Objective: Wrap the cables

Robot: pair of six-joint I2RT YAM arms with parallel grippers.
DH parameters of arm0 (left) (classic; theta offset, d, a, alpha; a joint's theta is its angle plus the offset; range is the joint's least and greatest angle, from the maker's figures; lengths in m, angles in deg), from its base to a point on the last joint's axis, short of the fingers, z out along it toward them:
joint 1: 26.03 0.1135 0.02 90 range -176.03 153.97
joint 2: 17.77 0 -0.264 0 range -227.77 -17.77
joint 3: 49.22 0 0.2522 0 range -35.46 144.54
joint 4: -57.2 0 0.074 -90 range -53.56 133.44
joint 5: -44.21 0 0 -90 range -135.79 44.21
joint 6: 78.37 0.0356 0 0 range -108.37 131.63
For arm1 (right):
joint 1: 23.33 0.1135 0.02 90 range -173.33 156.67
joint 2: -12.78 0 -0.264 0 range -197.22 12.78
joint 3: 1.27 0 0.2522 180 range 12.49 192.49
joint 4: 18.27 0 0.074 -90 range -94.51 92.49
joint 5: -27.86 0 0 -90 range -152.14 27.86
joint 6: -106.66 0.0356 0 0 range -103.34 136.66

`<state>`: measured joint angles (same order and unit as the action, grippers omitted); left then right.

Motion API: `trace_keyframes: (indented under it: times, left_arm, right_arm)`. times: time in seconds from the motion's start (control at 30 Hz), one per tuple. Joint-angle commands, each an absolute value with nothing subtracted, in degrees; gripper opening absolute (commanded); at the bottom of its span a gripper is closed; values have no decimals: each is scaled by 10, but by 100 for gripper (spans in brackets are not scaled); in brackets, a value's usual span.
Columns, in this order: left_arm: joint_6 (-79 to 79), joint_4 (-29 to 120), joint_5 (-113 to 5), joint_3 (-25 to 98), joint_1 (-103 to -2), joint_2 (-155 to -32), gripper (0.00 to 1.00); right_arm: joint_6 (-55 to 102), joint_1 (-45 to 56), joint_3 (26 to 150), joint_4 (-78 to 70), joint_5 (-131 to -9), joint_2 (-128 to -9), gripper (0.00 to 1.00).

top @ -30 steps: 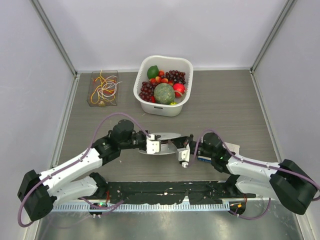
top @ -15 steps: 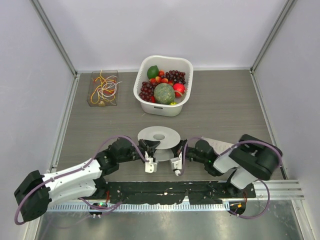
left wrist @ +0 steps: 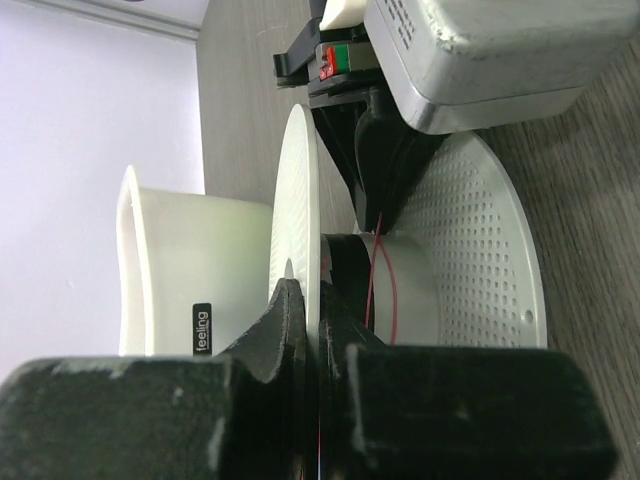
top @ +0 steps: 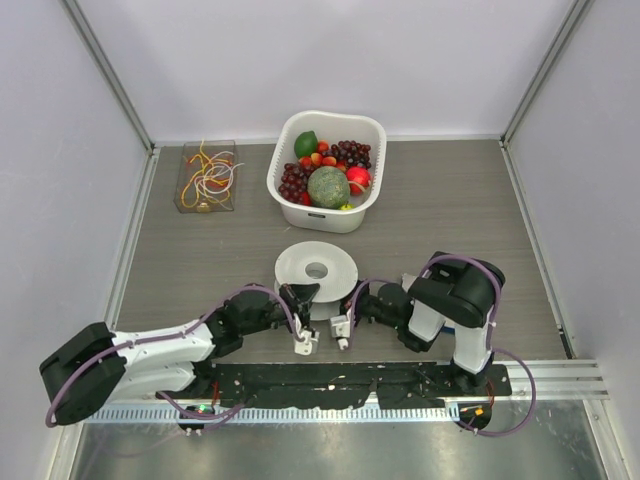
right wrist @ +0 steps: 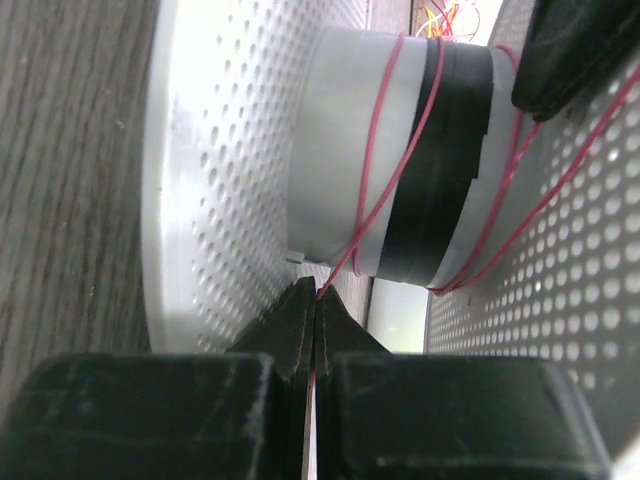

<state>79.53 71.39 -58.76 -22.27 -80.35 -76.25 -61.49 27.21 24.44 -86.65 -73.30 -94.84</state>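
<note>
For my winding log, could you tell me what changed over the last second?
Both arms lowered their grippers, the right one folding its elbow up. The spool turned more level; the left gripper pinches its flange, the right gripper pinches the red wire. Loose cables, clear box and fruit basket stayed put.

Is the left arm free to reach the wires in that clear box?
Probably not yet. Nothing seems to block the way to the clear box, but the left tool is shut on the spool's rim while the right tool holds the red wire, so it would have to let go first.
</note>
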Motion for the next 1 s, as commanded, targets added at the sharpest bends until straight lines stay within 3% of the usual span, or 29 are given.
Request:
trace_keyframes:
  times: [0.0, 0.1, 0.2, 0.4, 0.7, 0.97]
  left_arm:
    - [746, 753, -575, -248, -803, -794, 0]
    - [745, 779, -565, -258, -803, -812, 1]
    - [739, 798, -562, -264, -803, -825, 8]
    - [736, 811, -559, -269, -803, -843, 10]
    - [725, 819, -541, -270, -803, -864, 18]
    - [721, 861, -526, -276, -803, -911, 24]
  right_arm:
    - [-640, 263, 218, -1001, -684, -987, 0]
    - [-658, 262, 210, -1000, -674, -1001, 1]
    - [-660, 262, 202, -1000, -669, -1001, 8]
    - [-658, 261, 199, -1001, -657, -1003, 23]
    - [-649, 261, 172, -1001, -655, -960, 31]
    - [-645, 261, 136, -1001, -648, -927, 46]
